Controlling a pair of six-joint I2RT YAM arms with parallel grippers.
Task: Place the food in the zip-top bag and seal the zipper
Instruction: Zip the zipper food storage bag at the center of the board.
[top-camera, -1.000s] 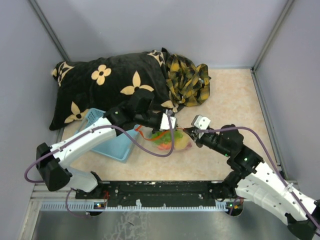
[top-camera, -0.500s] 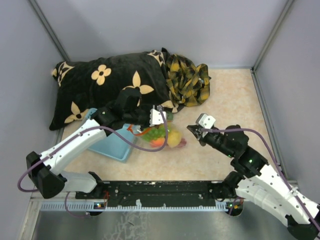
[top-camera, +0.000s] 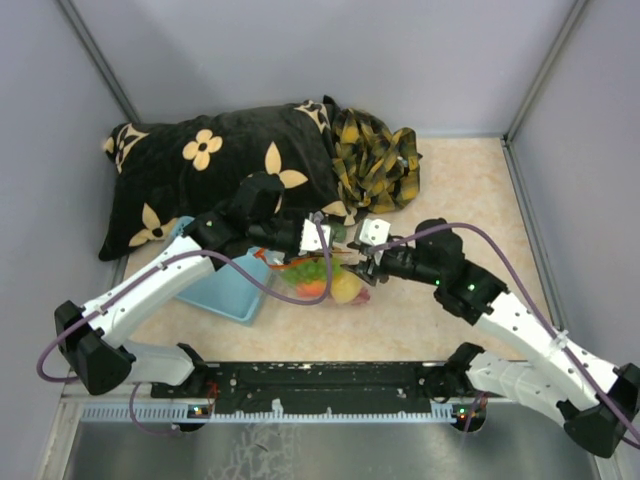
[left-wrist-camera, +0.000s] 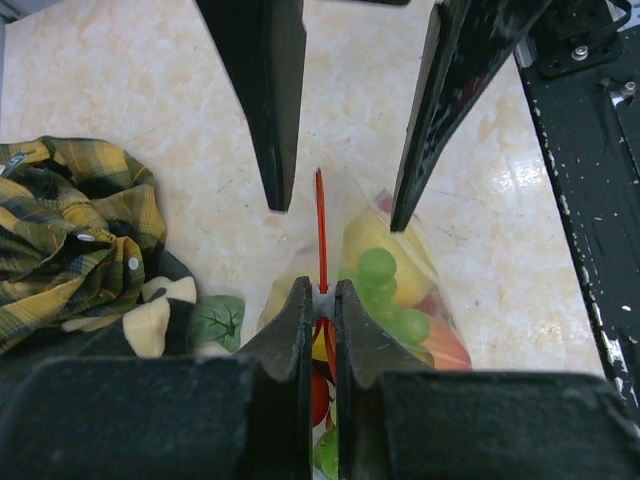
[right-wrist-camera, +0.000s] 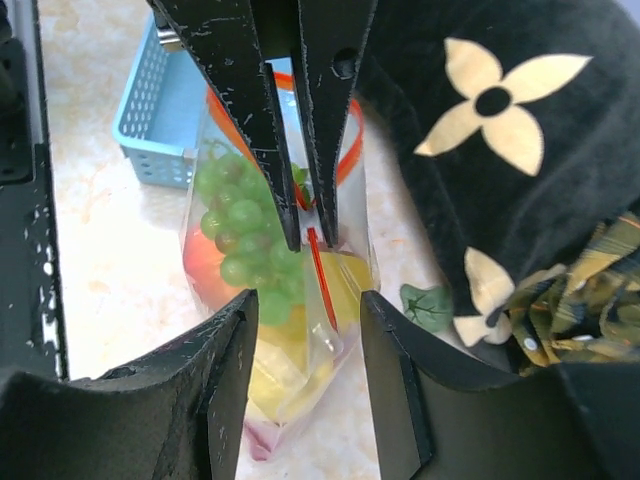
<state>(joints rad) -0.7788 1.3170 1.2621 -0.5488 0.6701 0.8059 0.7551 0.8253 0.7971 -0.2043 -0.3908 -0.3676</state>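
Now: right gripper (right-wrist-camera: 305, 300) open, jaws astride clear floppy zip-top bag (right-wrist-camera: 295, 375) of toy fruit (right-wrist-camera: 240, 235); left gripper (left-wrist-camera: 320, 292) pinching its thin red-orange zipper strip (left-wrist-camera: 320, 215). Risk: off-line closing leaves seal gaps. Beyond, green toy leaf (right-wrist-camera: 430, 306) lies outside the bag.

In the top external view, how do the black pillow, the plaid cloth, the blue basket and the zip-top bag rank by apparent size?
1. black pillow
2. plaid cloth and blue basket: these look alike, and the basket is partly hidden
3. zip-top bag
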